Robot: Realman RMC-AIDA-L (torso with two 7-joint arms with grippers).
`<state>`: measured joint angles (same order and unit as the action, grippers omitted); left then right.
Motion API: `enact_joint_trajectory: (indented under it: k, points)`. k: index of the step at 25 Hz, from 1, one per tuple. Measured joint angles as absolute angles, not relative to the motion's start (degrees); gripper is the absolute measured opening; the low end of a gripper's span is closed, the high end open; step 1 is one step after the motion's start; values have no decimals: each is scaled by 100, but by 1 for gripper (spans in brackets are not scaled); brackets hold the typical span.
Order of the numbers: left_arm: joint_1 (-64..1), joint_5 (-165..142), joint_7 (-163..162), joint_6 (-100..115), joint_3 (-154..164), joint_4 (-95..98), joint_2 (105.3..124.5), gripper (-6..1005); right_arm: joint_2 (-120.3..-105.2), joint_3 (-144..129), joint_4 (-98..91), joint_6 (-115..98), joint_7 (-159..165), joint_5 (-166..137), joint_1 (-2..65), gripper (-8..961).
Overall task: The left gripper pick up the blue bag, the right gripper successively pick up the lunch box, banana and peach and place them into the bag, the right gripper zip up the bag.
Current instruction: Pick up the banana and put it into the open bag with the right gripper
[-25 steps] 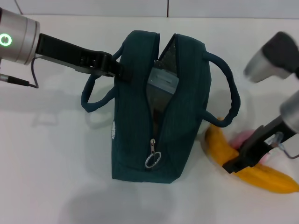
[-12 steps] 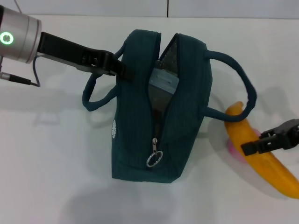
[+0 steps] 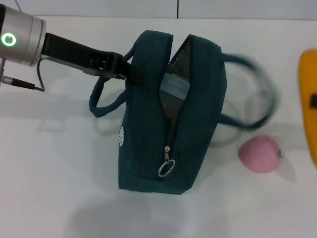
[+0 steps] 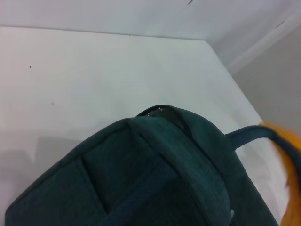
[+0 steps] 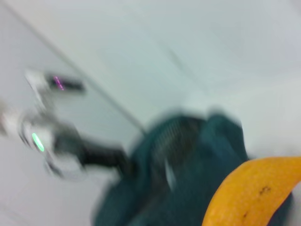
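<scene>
The blue bag (image 3: 148,124) stands upright on the white table with its zip open. A grey-blue lunch box (image 3: 174,87) lies inside the opening. My left gripper (image 3: 130,73) is shut on the bag's left top edge by the handle. The bag also fills the lower part of the left wrist view (image 4: 155,179). The yellow banana (image 3: 308,99) is lifted at the right edge of the head view, with only a dark bit of my right gripper (image 3: 314,101) showing on it. The banana is close in the right wrist view (image 5: 249,193). The pink peach (image 3: 260,153) lies on the table right of the bag.
The zip pull with its ring (image 3: 166,166) hangs at the bag's near end. The bag's right handle (image 3: 257,94) loops out toward the peach. The table's far edge meets a white wall (image 3: 178,7).
The banana has risen off the table and moved up and to the right, uncovering the peach beneath it. The bag's right handle swung. The left arm has held still.
</scene>
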<state>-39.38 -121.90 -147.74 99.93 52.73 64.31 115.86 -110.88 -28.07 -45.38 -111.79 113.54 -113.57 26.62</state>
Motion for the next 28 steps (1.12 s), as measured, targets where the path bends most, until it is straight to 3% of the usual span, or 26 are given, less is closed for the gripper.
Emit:
enact_joint_trajectory:
  k: [4,9,16,28]
  points:
    - [-3969,-12177,-14808,9999,5274,6463,11592,66,-11044,-2695,-4157,-11379,10824,-10236,2447,425]
    - [-4043,-12172,-14837,10008,5274,6465,11596,66,-11153,-2725,-3365,-11870,9939,-8913,2524,425]
    - [-4115,-12044,-14896,10038,5275,6472,11602,67,-11588,-2761,-2254,-12142,8592,-8283,3005,426]
    - [-4162,-12023,-14946,10046,5309,6470,11617,67,-11613,-3252,-686,-11585,6757,-8299,3666,426]
